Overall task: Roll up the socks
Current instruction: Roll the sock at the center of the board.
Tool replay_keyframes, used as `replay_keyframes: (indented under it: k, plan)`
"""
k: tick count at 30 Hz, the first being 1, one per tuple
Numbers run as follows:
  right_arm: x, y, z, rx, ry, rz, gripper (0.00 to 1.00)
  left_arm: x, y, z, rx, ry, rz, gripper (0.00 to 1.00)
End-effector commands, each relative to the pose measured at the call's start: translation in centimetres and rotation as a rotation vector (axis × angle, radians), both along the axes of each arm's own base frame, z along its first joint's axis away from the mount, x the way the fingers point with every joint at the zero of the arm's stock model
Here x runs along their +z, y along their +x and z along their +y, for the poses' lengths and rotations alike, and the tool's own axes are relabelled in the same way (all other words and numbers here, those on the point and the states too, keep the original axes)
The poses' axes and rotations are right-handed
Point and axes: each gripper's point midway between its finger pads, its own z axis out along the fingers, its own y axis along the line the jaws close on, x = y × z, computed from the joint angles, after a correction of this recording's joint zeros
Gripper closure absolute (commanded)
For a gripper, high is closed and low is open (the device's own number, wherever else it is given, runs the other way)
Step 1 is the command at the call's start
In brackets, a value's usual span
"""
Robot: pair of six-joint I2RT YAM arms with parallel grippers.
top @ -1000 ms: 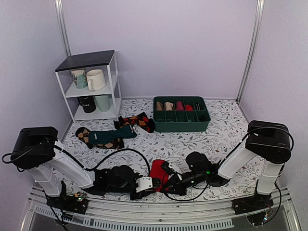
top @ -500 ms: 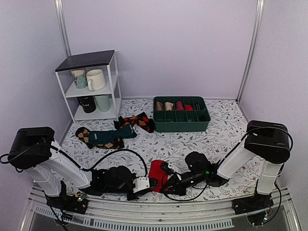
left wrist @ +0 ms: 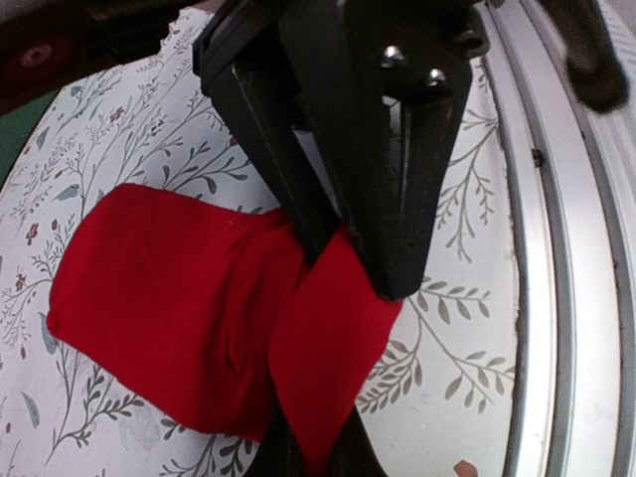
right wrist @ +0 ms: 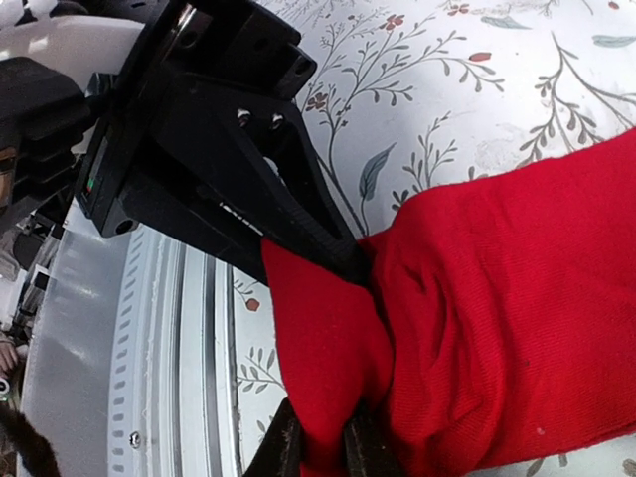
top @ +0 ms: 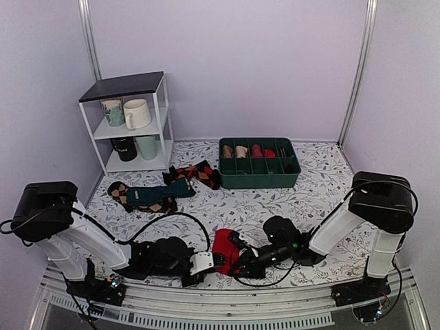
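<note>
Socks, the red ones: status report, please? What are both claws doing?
Left gripper shut on socks. Right gripper shut on them too. Fabric bunched between both. Far back, apart: argyle socks.

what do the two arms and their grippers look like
The left arm and right arm have white links between bulky black joint housings, with thin black cables looping alongside. The left gripper has a white block behind black angular fingers; the right gripper is black, with visible screw heads.
</note>
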Motion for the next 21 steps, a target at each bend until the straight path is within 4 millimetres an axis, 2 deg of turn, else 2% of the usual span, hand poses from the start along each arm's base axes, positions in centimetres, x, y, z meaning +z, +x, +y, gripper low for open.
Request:
replay_keyframes:
  k: [1, 3, 5, 10, 12, 15, 21]
  plan:
    - [-8.2, -1.9, -6.3, -0.067, -0.397, 0.113, 0.77, -1.0, -2.2, 0.0, -0.03, 0.016, 0.138, 1.0]
    - [-7.3, -0.8, -5.8, -0.088, -0.375, 0.051, 0.67, -1.6, -2.4, 0.2, -0.011, 0.031, 0.197, 1.0]
    - [-6.2, 0.7, -5.3, -0.125, -0.343, -0.041, 0.61, -2.3, -2.4, 0.5, 0.01, 0.052, 0.254, 1.0]
    - [-1.0, 4.1, -4.5, -0.203, -0.154, -0.359, 0.53, -3.5, -2.5, 1.2, 0.045, 0.074, 0.372, 1.0]
    - [1.5, 4.4, -4.9, -0.25, -0.066, -0.528, 0.52, -3.9, -2.4, 1.4, 0.059, 0.084, 0.413, 1.0]
    - [4.4, 3.9, -5.8, -0.273, 0.03, -0.81, 0.45, -4.6, -2.4, 1.7, 0.073, 0.11, 0.469, 1.0]
    - [3.6, 2.4, -4.2, -0.176, -0.003, -0.998, 0.44, -5.2, -2.4, 2.1, 0.073, 0.126, 0.511, 1.0]
